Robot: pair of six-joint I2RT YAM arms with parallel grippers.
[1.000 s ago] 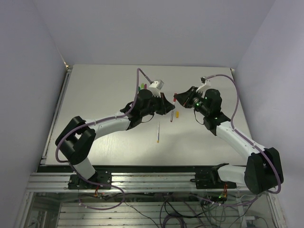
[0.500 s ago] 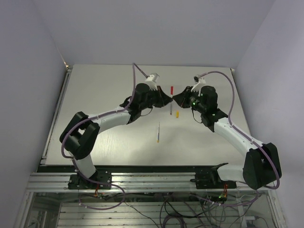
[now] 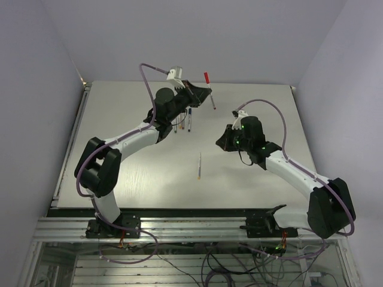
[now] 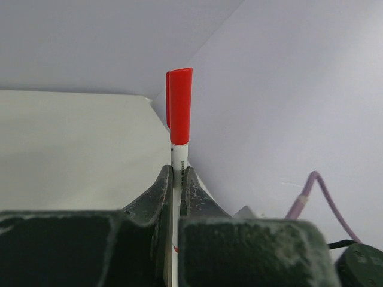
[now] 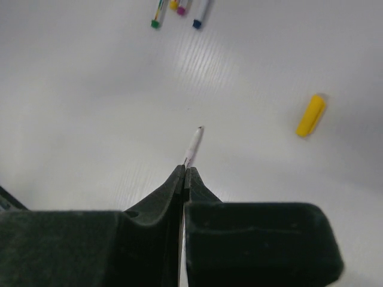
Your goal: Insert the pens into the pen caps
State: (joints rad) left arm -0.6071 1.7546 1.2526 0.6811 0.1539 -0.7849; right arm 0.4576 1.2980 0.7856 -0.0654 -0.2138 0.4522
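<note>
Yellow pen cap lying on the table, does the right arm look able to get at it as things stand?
Probably yes. The stubby yellow plastic cap lies alone on the white table near the right gripper, nothing between them. The gripper is shut, so it must open first.

The top view overlooks the whole surface (image 3: 119, 137) from above its near edge. The left wrist view faces its far corner. The right wrist view looks closely down on it, sharing the far-side pens (image 3: 190, 122) (image 5: 200, 15) with the top view.

The right gripper (image 5: 184, 170) has its jaws pressed together. A white pen (image 5: 193, 143) shows just past its tips, a yellow cap (image 5: 310, 115) lies to the right, and colour-ended pens (image 5: 196, 23) sit at the top edge.
</note>
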